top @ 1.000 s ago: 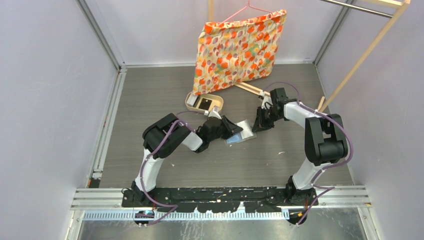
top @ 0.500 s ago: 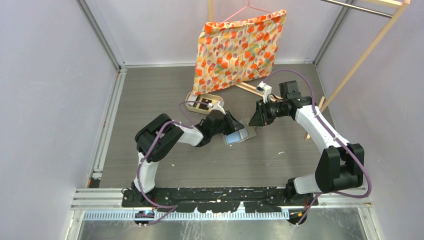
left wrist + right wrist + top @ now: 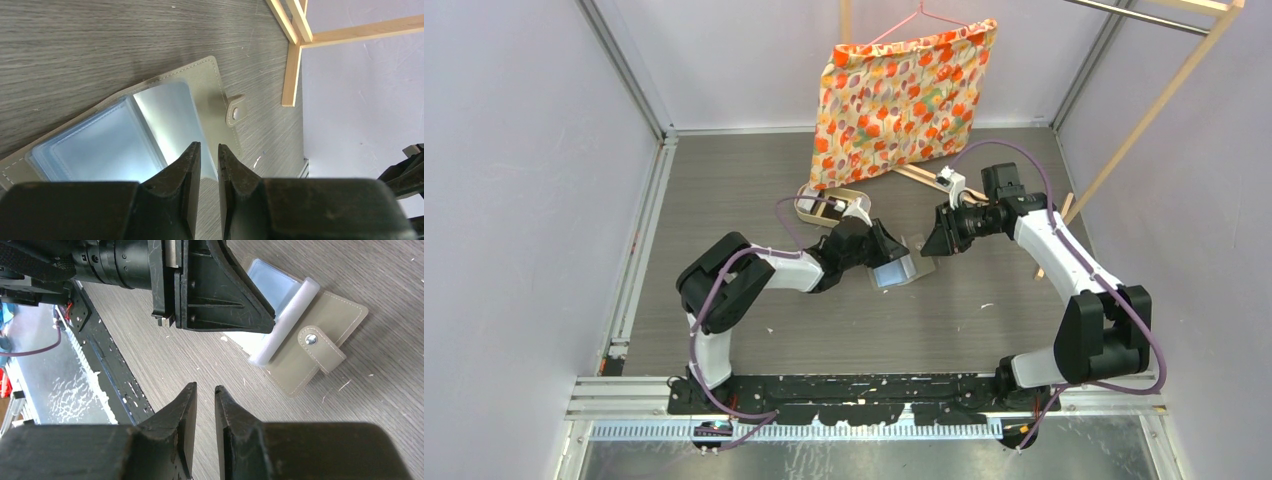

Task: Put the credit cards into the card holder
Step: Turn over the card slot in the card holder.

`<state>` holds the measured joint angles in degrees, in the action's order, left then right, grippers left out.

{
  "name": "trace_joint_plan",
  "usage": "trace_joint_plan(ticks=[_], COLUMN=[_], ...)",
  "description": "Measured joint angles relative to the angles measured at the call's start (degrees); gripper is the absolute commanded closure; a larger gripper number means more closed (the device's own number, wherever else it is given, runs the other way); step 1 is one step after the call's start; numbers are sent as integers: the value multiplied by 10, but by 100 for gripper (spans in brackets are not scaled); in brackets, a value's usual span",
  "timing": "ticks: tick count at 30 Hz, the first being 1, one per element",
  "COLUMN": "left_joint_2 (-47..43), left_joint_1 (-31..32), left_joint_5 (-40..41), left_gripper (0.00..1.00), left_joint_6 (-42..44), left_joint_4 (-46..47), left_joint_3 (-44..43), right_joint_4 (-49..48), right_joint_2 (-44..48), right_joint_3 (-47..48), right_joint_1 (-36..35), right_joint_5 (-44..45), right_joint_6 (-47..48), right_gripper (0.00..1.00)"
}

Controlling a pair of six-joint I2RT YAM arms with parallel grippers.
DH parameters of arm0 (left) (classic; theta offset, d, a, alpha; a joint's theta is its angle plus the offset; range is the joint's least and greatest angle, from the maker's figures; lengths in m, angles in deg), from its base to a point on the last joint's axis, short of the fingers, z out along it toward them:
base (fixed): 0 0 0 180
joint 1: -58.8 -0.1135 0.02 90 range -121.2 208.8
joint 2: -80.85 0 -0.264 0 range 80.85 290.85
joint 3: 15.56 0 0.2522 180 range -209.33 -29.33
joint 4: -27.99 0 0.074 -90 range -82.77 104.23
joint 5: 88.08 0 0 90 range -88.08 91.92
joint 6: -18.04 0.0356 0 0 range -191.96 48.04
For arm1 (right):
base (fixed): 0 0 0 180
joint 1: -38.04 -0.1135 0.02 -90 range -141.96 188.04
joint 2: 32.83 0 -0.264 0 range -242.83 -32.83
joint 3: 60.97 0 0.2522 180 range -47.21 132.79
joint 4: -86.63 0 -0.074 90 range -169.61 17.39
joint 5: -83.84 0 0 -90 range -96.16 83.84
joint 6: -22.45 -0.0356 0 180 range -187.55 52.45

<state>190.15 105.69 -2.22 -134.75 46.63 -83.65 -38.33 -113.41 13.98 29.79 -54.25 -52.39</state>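
1 card holder point(image 3: 150, 125), open flat; left gripper point(image 3: 208, 147) low, slightly parted over the clear pocket leaves, empty; right gripper point(image 3: 205, 387) hovering nearby, slightly parted, empty.

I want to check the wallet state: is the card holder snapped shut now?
No, the card holder lies open, its clear pockets showing and its snap strap lying free.

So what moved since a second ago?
The right arm's elbow swung out to the right and dropped low, and the left arm's elbow slid left. The right claw and left claw stayed beside the card holder. The holder, the tan tray and the flowery cloth barely moved.
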Motion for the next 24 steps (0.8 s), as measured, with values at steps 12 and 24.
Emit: trace_joint_plan(ticks=[12,24], left_joint_2=[-1,82], left_joint_1=[0,0], left_joint_5=[0,-46], left_gripper=[79,79], left_joint_6=[24,32], left_joint_4=[-15,-29], left_joint_3=[0,-108], right_joint_4=[6,7], right_joint_2=[-4,-7], right_joint_3=[0,0], right_joint_1=[0,0], right_joint_5=[-3,-7], right_joint_6=[4,5], right_gripper=[73,75])
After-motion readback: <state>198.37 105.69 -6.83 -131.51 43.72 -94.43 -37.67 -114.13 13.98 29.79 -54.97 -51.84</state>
